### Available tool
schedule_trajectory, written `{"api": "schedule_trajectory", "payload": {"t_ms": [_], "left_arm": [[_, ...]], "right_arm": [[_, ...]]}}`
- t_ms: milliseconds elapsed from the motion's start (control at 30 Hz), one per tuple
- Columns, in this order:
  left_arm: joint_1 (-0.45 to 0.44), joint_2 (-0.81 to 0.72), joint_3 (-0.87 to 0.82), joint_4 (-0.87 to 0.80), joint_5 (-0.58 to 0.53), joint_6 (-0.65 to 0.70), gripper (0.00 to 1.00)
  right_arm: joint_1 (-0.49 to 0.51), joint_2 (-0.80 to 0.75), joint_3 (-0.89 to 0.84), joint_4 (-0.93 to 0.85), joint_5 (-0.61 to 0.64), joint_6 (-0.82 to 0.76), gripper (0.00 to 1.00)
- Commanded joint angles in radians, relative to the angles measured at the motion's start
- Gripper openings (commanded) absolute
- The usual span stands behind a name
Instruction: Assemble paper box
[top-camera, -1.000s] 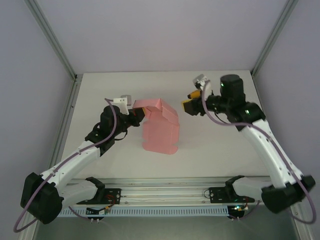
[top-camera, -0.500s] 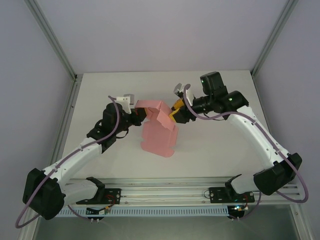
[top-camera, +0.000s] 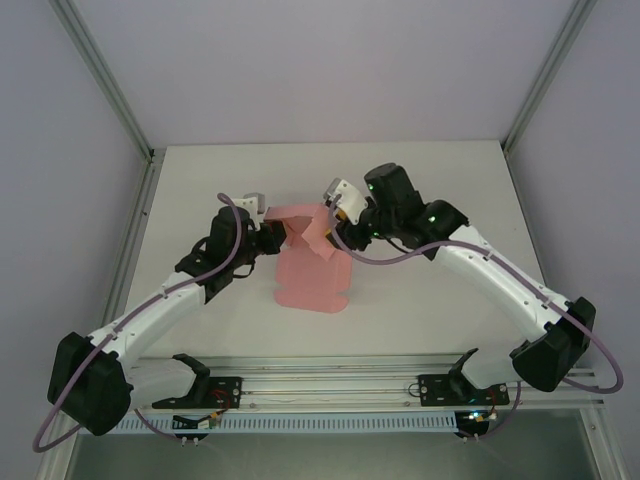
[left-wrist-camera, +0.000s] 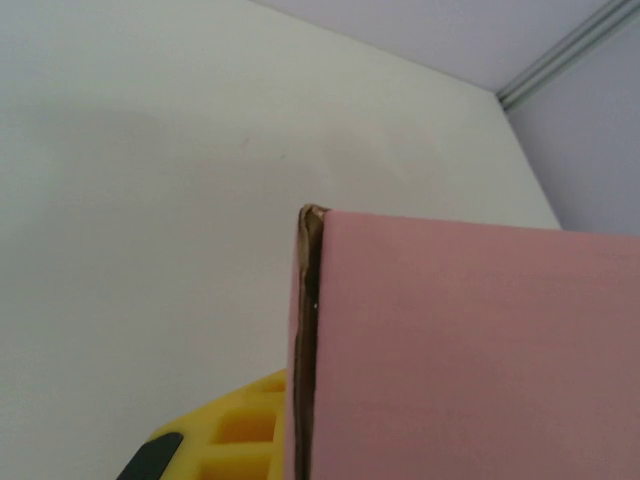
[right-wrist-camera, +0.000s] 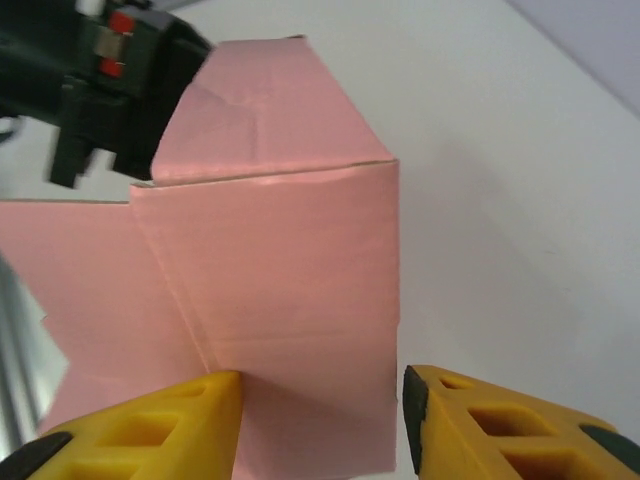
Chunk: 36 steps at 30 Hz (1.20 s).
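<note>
Paper box (left-wrist-camera: 470, 350) edge, yellow claw finger (left-wrist-camera: 240, 432), white table (left-wrist-camera: 150, 200)

A white table (top-camera: 430, 300) with a matt top carries a soft shadow near its middle. Along the table's near edge runs 1 aluminium rail (top-camera: 330, 385), with a perforated strip (top-camera: 330, 422) just below it. Pale lilac wall panels (top-camera: 300, 70) rise behind and beside the table, and 2 slanting aluminium posts (top-camera: 100, 75) meet the table's far corners

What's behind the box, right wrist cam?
The left gripper sits at the far-left edge of the box, white table beyond. Its fingertips are hidden by the box.
</note>
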Motion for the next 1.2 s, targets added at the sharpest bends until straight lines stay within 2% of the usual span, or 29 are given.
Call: {"api": "schedule_trajectory", "payload": {"t_ms": [0, 100, 167, 300, 400, 633, 867, 1100, 1167], "left_arm": [[-0.008, -0.009, 0.062, 0.007, 0.004, -0.021, 0.0], [-0.007, -0.009, 0.062, -0.007, -0.011, -0.022, 0.0], [-0.008, -0.01, 0.06, -0.013, -0.015, -0.021, 0.0], [-0.008, -0.01, 0.059, -0.017, -0.018, -0.021, 0.0], [-0.008, -0.009, 0.059, -0.015, -0.012, -0.018, 0.0], [-0.008, -0.007, 0.06, -0.013, 0.027, -0.004, 0.0], [-0.012, -0.022, 0.052, 0.003, 0.092, 0.012, 0.0], [-0.038, -0.039, 0.059, -0.03, 0.064, 0.016, 0.0], [-0.046, -0.037, 0.066, -0.052, 0.043, 0.005, 0.0]], "right_arm": [[0.047, 0.014, -0.013, 0.085, 0.23, 0.041, 0.47], [0.056, 0.006, -0.009, 0.079, 0.258, 0.066, 0.46], [0.056, -0.008, -0.011, 0.068, 0.22, 0.069, 0.46], [0.055, -0.024, 0.003, 0.01, 0.088, 0.072, 0.38], [0.055, -0.024, 0.017, -0.037, 0.01, 0.067, 0.38], [0.055, -0.035, 0.033, -0.087, -0.062, 0.05, 0.38], [0.054, -0.003, 0.05, -0.057, 0.075, 0.067, 0.39], [0.062, 0.016, -0.022, 0.169, 0.348, 0.124, 0.37], [0.07, 0.018, -0.047, 0.225, 0.381, 0.124, 0.36]]}}
